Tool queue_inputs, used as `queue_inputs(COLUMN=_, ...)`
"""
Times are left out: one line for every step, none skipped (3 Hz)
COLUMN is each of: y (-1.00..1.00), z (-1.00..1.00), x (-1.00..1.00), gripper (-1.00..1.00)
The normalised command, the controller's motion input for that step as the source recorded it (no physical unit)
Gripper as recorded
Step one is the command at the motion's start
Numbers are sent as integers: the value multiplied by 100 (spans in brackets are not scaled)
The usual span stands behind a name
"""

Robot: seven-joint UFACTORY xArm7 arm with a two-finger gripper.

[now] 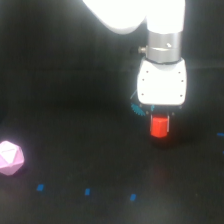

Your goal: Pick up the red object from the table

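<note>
Nearest you, along the bottom of the frame, the black table (100, 165) carries a few small blue marks (87, 191), which look like position markers and not things to handle. At the lower left edge sits a pale pink faceted ball (10, 158), well apart from the work and not part of your job; leave it where it is.

Further back, right of centre, the red object (160, 127) is a short stubby cylinder. Its top is tucked up between the dark fingers of the tool (160, 120), directly under the white tool body. There is a faint red glow on the table just below it, so you can judge it is at or barely above the surface; the view is too soft to say whether it has left the table.

The tool appears narrowed around the red object, holding it by its sides, though the fingers themselves are dark against a dark background and hard to make out. The arm hangs straight down from the upper right of the frame, which suits a grip from above on an upright piece.

Behind the tool, at its lower left corner, a bit of a blue spiky ball (135, 108) peeks out, mostly hidden. It lies near the red object, so mind it if you shift sideways.
</note>
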Motion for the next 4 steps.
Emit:
queue_inputs(y=100, z=90, x=20, gripper=-78)
queue_inputs(y=46, z=97, x=17, gripper=-94)
queue_inputs(y=56, z=100, x=17, gripper=-97)
queue_inputs(y=-6, z=61, x=39, gripper=-100)
